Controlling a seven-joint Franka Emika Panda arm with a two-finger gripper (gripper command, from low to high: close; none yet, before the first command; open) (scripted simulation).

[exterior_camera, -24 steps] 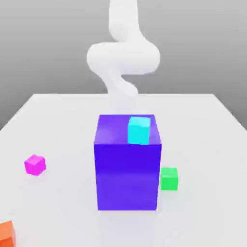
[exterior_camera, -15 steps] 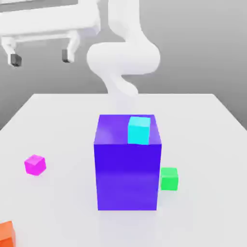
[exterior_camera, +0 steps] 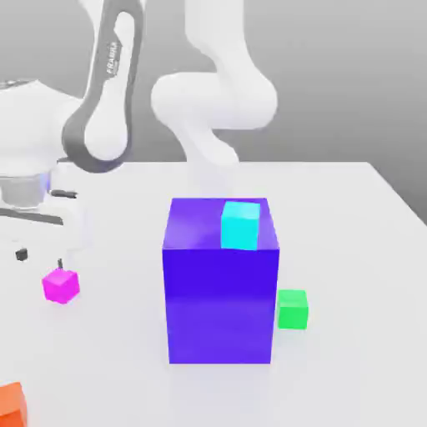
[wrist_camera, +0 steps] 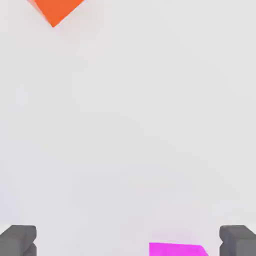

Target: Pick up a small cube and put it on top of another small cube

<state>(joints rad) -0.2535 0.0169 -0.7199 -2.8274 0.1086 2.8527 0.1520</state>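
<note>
Gripper (exterior_camera: 40,254) low over the white table (exterior_camera: 350,250) at the exterior view's left, just above and slightly left of the small bright magenta cube (exterior_camera: 61,285); fingers spread wide, nothing held. In the hand view both dark finger pads (wrist_camera: 18,240) sit well apart with the magenta cube (wrist_camera: 177,249) between them but off-centre, close to one pad, so the grasp isn't lined up yet

Judged step: approach/align for the pick. Next move likely needs a small sideways shift to centre the cube, then descent and close; closing now could nudge the cube instead of clamping it

Small bright green cube (exterior_camera: 292,308), the stacking target, sits on the table near the front, just beside the big glossy blue-violet cube (exterior_camera: 221,288) on its right, well apart from the magenta one. Big cube stands between pick and place spots, so the carry probably has to go over or around it

Small cyan cube (exterior_camera: 240,225) rests on top of the big cube near its front right corner, not part of the task. Small orange cube (exterior_camera: 12,404) at the near left corner of the table, also seen in the hand view (wrist_camera: 55,10), well apart from the gripper
</note>
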